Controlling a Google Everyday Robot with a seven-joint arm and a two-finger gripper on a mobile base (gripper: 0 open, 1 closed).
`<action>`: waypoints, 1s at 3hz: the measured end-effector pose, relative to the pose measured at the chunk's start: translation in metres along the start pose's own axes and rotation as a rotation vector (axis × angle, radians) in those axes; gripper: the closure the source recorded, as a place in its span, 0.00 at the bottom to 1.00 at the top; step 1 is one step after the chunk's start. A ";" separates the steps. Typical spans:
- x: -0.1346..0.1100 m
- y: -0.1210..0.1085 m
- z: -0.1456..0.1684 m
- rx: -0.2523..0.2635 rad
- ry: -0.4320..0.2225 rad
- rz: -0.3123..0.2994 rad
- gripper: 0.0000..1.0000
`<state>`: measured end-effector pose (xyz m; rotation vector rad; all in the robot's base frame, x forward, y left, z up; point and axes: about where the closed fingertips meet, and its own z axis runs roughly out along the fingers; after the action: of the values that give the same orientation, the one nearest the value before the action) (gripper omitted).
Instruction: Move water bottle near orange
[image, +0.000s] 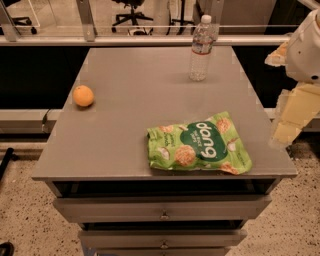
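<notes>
The water bottle (201, 48) stands upright near the far right of the grey table top (130, 75). It is clear, with a white cap and a white-and-red label. The orange (83, 95) sits near the table's left edge, far from the bottle. My gripper (292, 117) hangs beyond the table's right edge, below the white arm (306, 47). It is well to the right of the bottle and nearer the camera, and holds nothing that I can see.
A green "dang" snack bag (199, 144) lies flat at the front right of the table. Drawers (162, 207) sit under the table top. A rail (150, 40) and office chairs (131, 12) are behind the table.
</notes>
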<state>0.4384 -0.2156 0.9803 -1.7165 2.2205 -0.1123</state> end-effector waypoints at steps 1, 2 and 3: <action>0.000 0.000 0.000 0.000 0.000 0.000 0.00; -0.004 -0.015 0.008 0.025 -0.034 0.005 0.00; -0.023 -0.074 0.044 0.096 -0.174 0.031 0.00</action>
<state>0.5253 -0.2070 0.9628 -1.5778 2.0798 -0.0584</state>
